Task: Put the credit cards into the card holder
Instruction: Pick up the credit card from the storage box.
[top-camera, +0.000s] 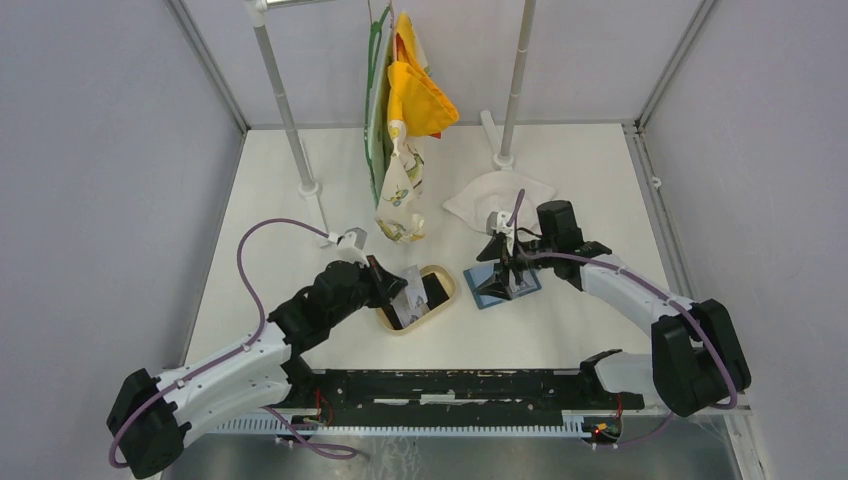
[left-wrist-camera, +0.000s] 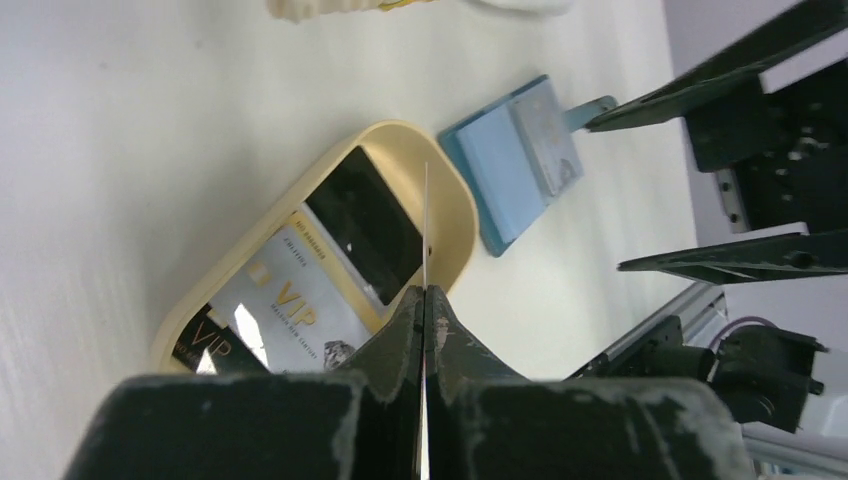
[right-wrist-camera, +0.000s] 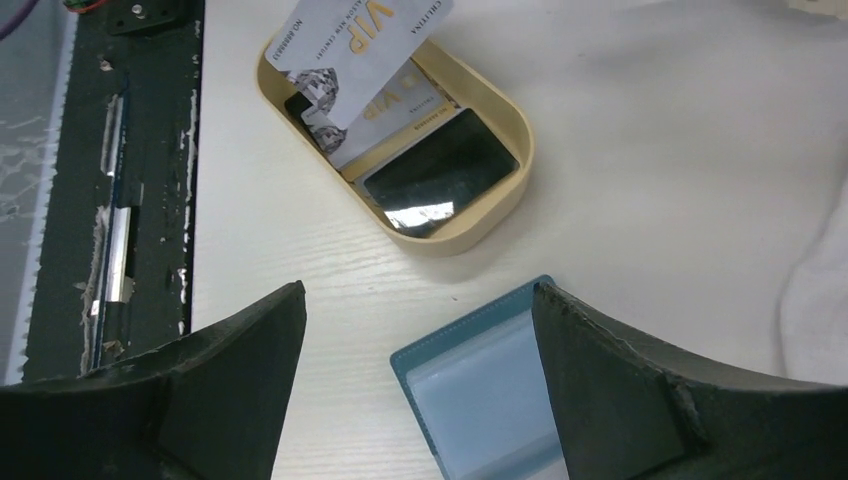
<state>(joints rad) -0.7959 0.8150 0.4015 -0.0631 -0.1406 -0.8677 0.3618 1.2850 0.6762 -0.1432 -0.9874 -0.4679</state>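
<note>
Left claw: the left gripper (left-wrist-camera: 425, 298) is pressed together on the edge of a pale VIP card (right-wrist-camera: 355, 45), above the far-left edge of the tan tray (right-wrist-camera: 470, 232).
Held card: tilted, lifted off the cards lying in the tray. The left wrist view shows it only edge-on, as a thin line. The right wrist view cuts off its upper part.
Right claw: the right gripper (right-wrist-camera: 418, 295) has its fingers wide apart, above the card holder (right-wrist-camera: 480, 395).
Card holder: blue, lying open on the table (top-camera: 590, 200) just right of the tray, clear pockets facing up. It is under the right gripper and well apart from the left gripper.
Tray contents: a black card (right-wrist-camera: 440, 170) lies at the right end. A second VIP card (right-wrist-camera: 405, 105) lies beside it, partly under the held card. A dark card (left-wrist-camera: 205, 340) with VIP lettering sits at the left end, mostly covered.
Hard to make out: the holder. Its near part is cut off in the right wrist view, and from overhead the gripper hides most of it.
</note>
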